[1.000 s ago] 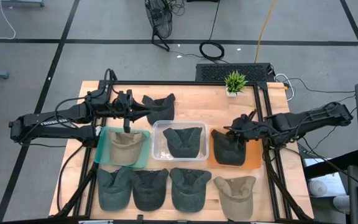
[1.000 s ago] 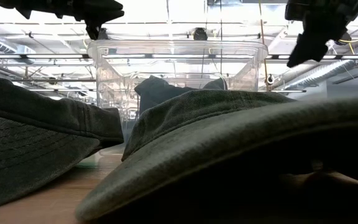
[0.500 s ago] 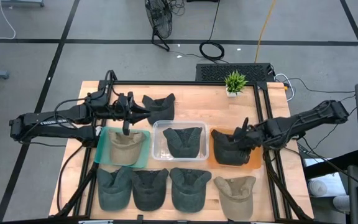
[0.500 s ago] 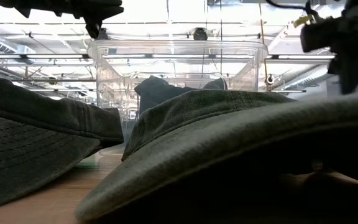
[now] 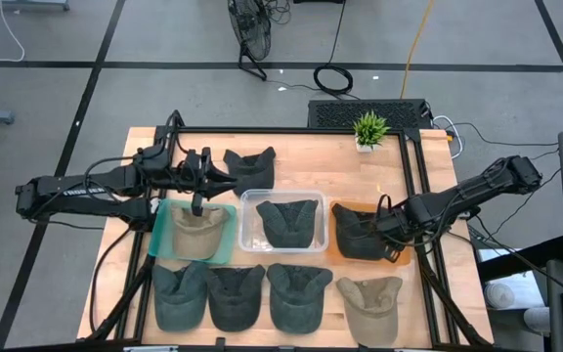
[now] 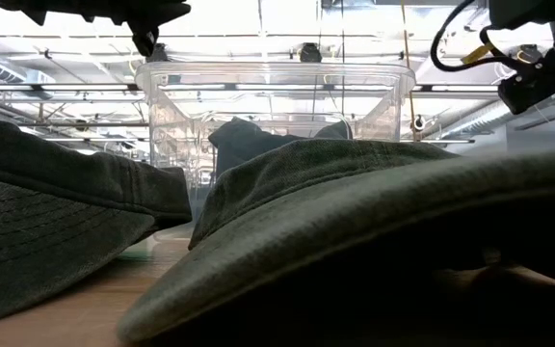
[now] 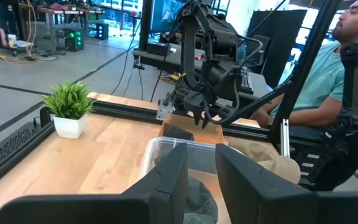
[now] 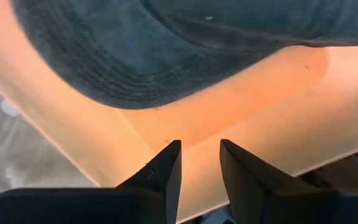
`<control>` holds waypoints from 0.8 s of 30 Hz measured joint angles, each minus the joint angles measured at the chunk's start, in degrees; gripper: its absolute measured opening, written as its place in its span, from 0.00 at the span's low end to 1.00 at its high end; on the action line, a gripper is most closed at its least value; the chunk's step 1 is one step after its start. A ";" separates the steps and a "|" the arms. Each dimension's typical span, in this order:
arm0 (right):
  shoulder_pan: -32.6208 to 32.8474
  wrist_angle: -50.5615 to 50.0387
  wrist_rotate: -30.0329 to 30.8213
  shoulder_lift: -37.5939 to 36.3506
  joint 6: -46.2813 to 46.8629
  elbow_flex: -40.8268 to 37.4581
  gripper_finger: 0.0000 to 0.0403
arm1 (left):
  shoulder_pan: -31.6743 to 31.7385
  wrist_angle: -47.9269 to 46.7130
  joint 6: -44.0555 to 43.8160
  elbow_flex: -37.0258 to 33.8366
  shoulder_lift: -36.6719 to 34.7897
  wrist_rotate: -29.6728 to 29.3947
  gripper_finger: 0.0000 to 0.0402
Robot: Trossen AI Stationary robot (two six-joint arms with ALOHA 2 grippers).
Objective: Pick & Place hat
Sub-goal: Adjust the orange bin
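A dark hat (image 5: 358, 230) lies on an orange tray (image 5: 399, 256) at the table's right. My right gripper (image 5: 391, 238) hangs over the tray beside that hat, open. In its wrist view its fingers (image 8: 201, 152) point down at bare orange tray (image 8: 241, 106) just off the hat's brim (image 8: 135, 68), touching nothing. My left gripper (image 5: 227, 177) is open and hovers level beside another dark hat (image 5: 250, 166) lying on the table's far part. A tan hat (image 5: 198, 233) rests on a green tray (image 5: 161, 230). One dark hat (image 5: 286, 220) sits in a clear bin (image 5: 247, 200).
Along the near edge lie three dark hats (image 5: 236, 296) and a tan hat (image 5: 369, 298). A potted plant (image 5: 368, 129) stands at the far edge. The low view is filled by a hat (image 6: 355, 241) close up. A seated person (image 7: 328, 93) shows beyond the table's right side.
My right gripper has moved toward the table's near edge along the hat on the orange tray, from its far side to beside its near right part. The left arm has kept still, and no hat has moved.
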 joint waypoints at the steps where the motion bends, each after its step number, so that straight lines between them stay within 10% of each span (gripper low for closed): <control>1: -0.04 -0.33 0.09 0.00 0.43 -0.17 0.24 | 0.00 -0.01 0.00 0.00 0.00 -0.01 0.23; 24: -0.17 -2.97 -1.60 11.32 -21.62 -4.29 0.19 | 0.02 1.59 2.73 -0.04 0.02 -2.96 0.23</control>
